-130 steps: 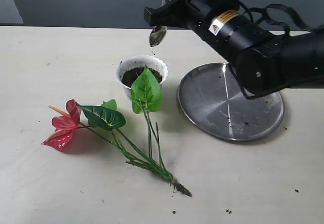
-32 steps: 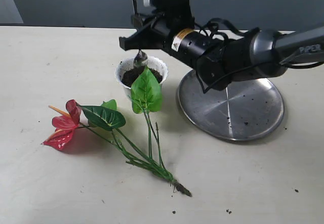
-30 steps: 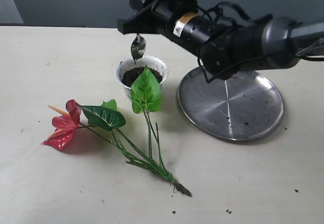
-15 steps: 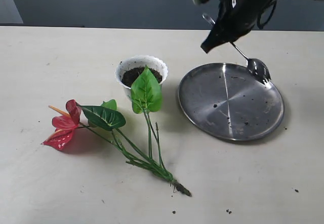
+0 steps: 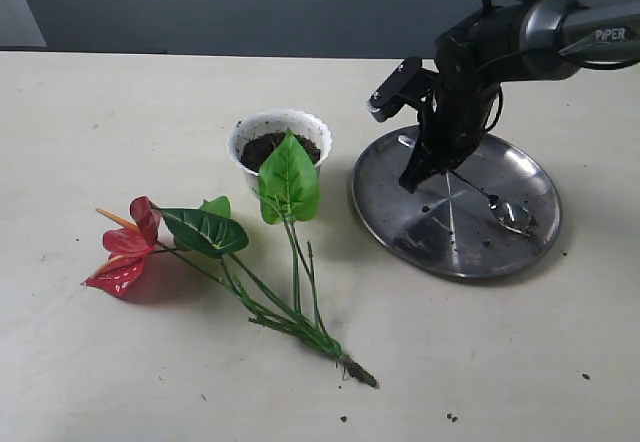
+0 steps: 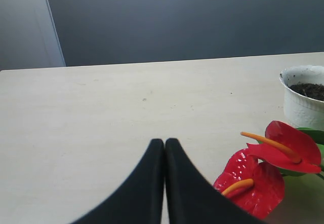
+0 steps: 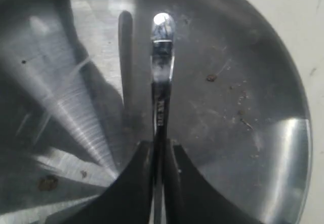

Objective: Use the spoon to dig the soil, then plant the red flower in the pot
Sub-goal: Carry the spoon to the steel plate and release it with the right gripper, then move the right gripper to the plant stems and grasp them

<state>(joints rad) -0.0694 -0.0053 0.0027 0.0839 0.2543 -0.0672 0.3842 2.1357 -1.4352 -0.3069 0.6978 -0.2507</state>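
Black fingers of the right end effector [image 7: 158, 155] pinch the thin handle of the spoon [image 7: 161, 72]; the wrist view shows the handle clamped between them and its narrow rounded end reaching out over the steel plate [image 7: 263, 133]. In the exterior view this end effector [image 5: 418, 174] hangs over the plate's left half, right of centre in the frame, and the spoon bowl [image 5: 510, 212] lies low near the plate's [image 5: 400, 232] right rim; whether it touches the metal cannot be told. Dark crumbs dot the plate.

The left end effector [image 6: 164, 148] has its two black fingers pressed together with nothing between them, above bare worktop [image 6: 101, 112]. It does not appear in the exterior view.

The pot [image 5: 280, 142] stands just left of the plate, a narrow strip of worktop [image 5: 500, 362] between them; the soil [image 5: 265, 147] fills it below the scalloped rim. The red flower [image 5: 125, 247] lies flat at centre left, blooms towards the left edge, stems running down-right to the roots at bottom centre. One green leaf overlaps the pot's near rim and hides part of the soil. In the left wrist view the blooms [image 6: 263, 168] sit at lower right, cut off by the frame edge, with the pot [image 6: 304, 100] behind them, also cut off.

Open worktop surrounds the plant on the left, upper left and lower right of the exterior view.
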